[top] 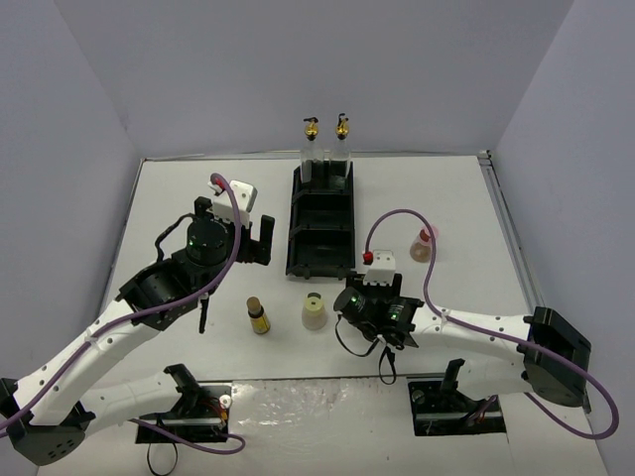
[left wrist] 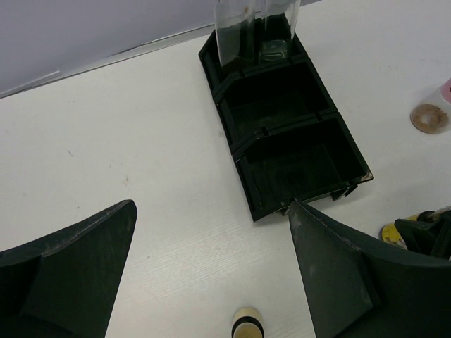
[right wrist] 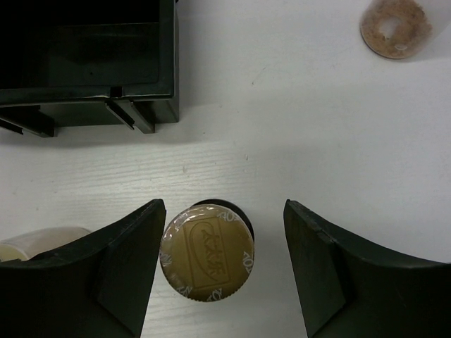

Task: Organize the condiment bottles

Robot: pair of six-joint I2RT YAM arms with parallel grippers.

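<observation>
Surface: white table [top: 179,198], boxed in by plain pale walls on three sides.
Landmark: black tray [top: 298,223], mid-table, three compartments in a row running away from the arm bases.
Left gripper [left wrist: 211,208]: raised off the table to the left of the tray, jaws spread wide, nothing between them.
Right gripper [right wrist: 224,208]: low, just off the tray's near right corner. Its jaws straddle a gold cap, one finger right at the cap and the other apart from it, so it has no clamp on it yet.
Tall clear bottles [top: 310,157]: two with gold pourers, upright side by side in the tray's far compartment. No bottle shows in the other two.
Cream bottle [top: 315,313]: upright, just off the tray's near end.
Loose amber bottle [top: 259,317]: off the tray's near end, further left than the cream one.
Straddled amber bottle [right wrist: 206,251]: off the tray's near right corner.
Pink-capped bottle [top: 425,245]: well right of the tray.
Handling (judged): small, stiff and light. The smooth round sides are likely slippery. Best grip is probably across the body just under the cap, squarely centred. The tall pair look tippy.
Hidden: the straddled bottle's body is covered by the gripper from above, and only its cap shows at the wrist. The tall bottles' tops are cut off in the left wrist view. I cannot tell whether the pink-capped bottle stands or lies.
</observation>
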